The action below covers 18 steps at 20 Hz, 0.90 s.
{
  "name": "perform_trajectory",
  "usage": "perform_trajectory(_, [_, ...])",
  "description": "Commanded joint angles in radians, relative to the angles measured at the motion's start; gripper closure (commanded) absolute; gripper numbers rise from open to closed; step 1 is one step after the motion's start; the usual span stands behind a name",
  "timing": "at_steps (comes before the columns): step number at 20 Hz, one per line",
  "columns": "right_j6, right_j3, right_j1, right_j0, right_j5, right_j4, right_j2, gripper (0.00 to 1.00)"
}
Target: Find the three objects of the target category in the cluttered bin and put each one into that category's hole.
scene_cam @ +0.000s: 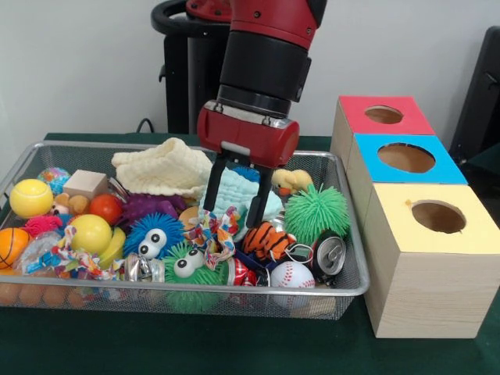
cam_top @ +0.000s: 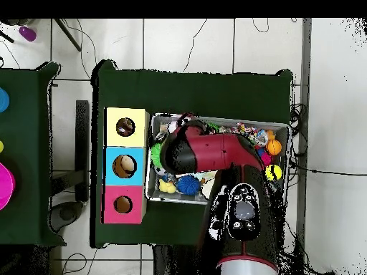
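Observation:
My gripper (scene_cam: 233, 216) hangs open low over the middle of the wire bin (scene_cam: 353, 291). Its two black fingers (scene_cam: 213, 187) straddle a light blue cloth (scene_cam: 237, 190) without pinching it. Just in front lie a knotted rope toy (scene_cam: 208, 234) and an orange tiger-striped toy (scene_cam: 266, 240). Right of the bin stand three wooden boxes with round holes in their tops: red (scene_cam: 383, 115), blue (scene_cam: 406, 158) and yellow (scene_cam: 437, 216). In the overhead view the red arm (cam_top: 208, 152) hides the gripper and most of the bin.
The bin also holds yellow balls (scene_cam: 31, 198), a basketball (scene_cam: 9, 246), a baseball (scene_cam: 291, 275), a green spiky ball (scene_cam: 316, 212), fuzzy eyed toys (scene_cam: 152, 234), a can (scene_cam: 330, 254), a cream cloth (scene_cam: 164, 168) and a wooden block (scene_cam: 84, 183).

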Motion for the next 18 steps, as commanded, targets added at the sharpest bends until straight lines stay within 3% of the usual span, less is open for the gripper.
perform_trajectory(1, [-0.102, 0.140, -0.007, -0.032, 0.024, -0.082, 0.096, 0.00])
perform_trajectory(18, [-0.027, 0.178, 0.074, -0.054, -0.010, -0.070, 0.107, 0.00])
